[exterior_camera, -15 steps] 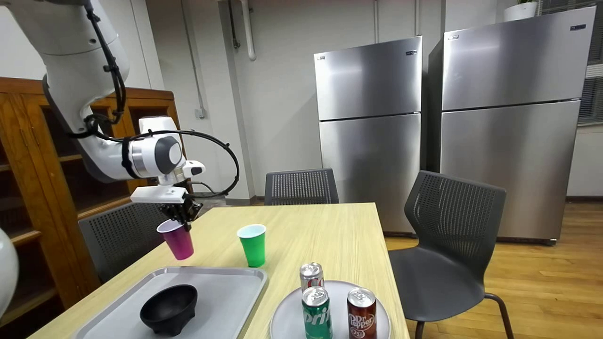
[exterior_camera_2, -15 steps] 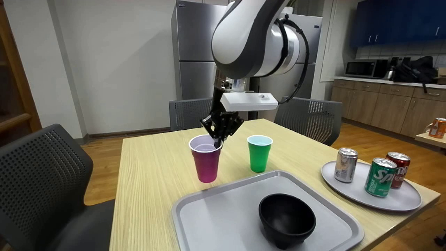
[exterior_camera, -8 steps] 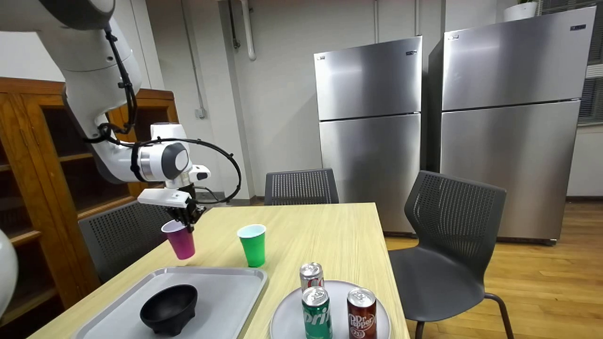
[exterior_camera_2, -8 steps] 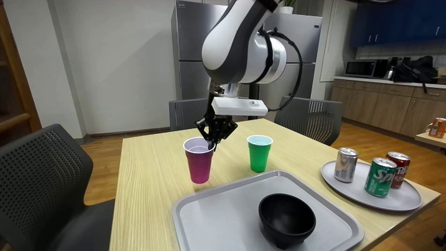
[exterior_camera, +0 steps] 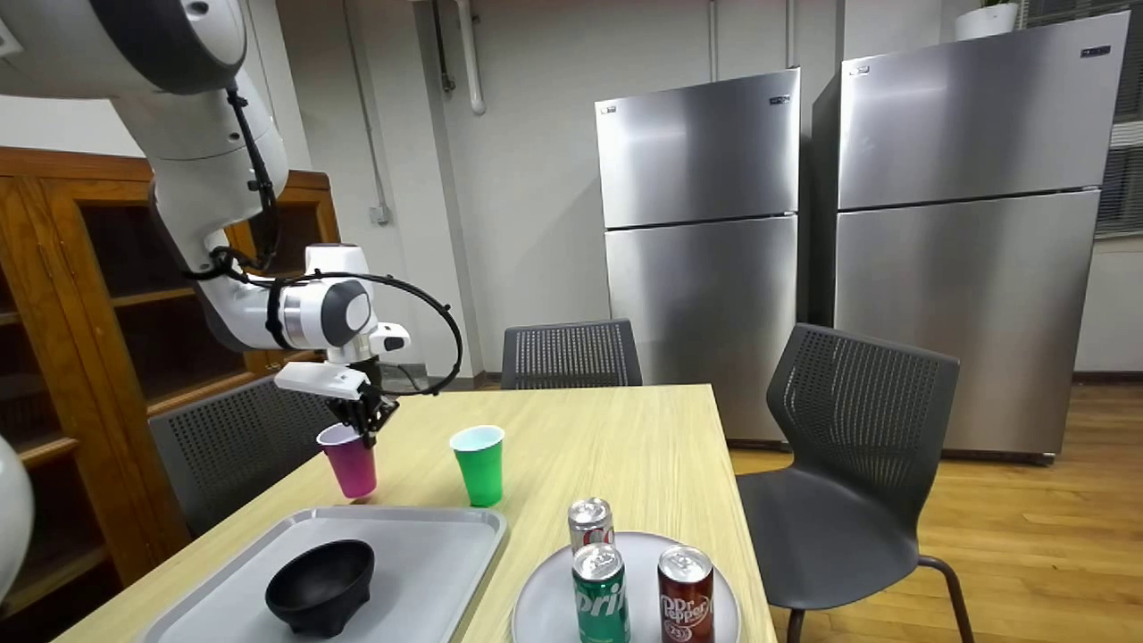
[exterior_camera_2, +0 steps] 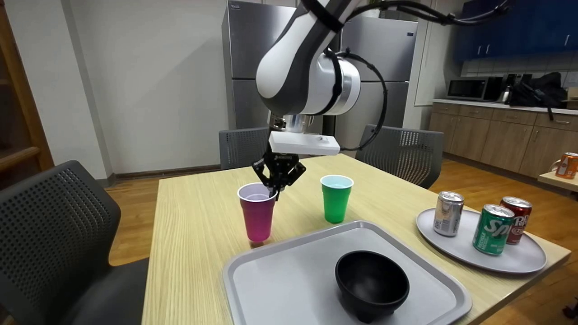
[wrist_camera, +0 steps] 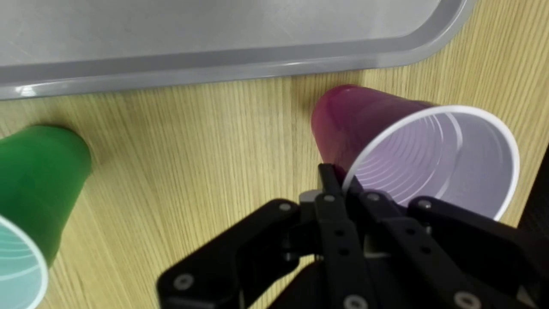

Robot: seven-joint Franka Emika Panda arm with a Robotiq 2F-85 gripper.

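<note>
My gripper [wrist_camera: 341, 182] is shut on the wall of a purple cup [wrist_camera: 356, 116] with a white rim. In the wrist view one finger is inside the cup and one outside. The cup is also in both exterior views [exterior_camera: 351, 464] [exterior_camera_2: 258, 219], mouth up, with the gripper [exterior_camera: 368, 438] [exterior_camera_2: 274, 194] at its rim. Its base is on or just above the tabletop; I cannot tell which. The cup looks empty. A green cup [exterior_camera: 482, 473] [exterior_camera_2: 335, 203] stands upright beside it, also at the left of the wrist view [wrist_camera: 47, 163]. A grey tray [exterior_camera_2: 271, 266] lies close to the purple cup.
A black bowl [exterior_camera_2: 372, 282] stands on the tray. A round grey plate [exterior_camera_2: 519, 262] holds a Sprite can [exterior_camera_2: 493, 230], a Dr Pepper can [exterior_camera_2: 519, 219] and a silver can [exterior_camera_2: 448, 214]. Chairs [exterior_camera: 848, 464] stand around the wooden table [exterior_camera: 607, 429].
My gripper has carried the purple cup a short way across and slightly down, closer to the tabletop. The green cup, tray, bowl and cans have not moved.
</note>
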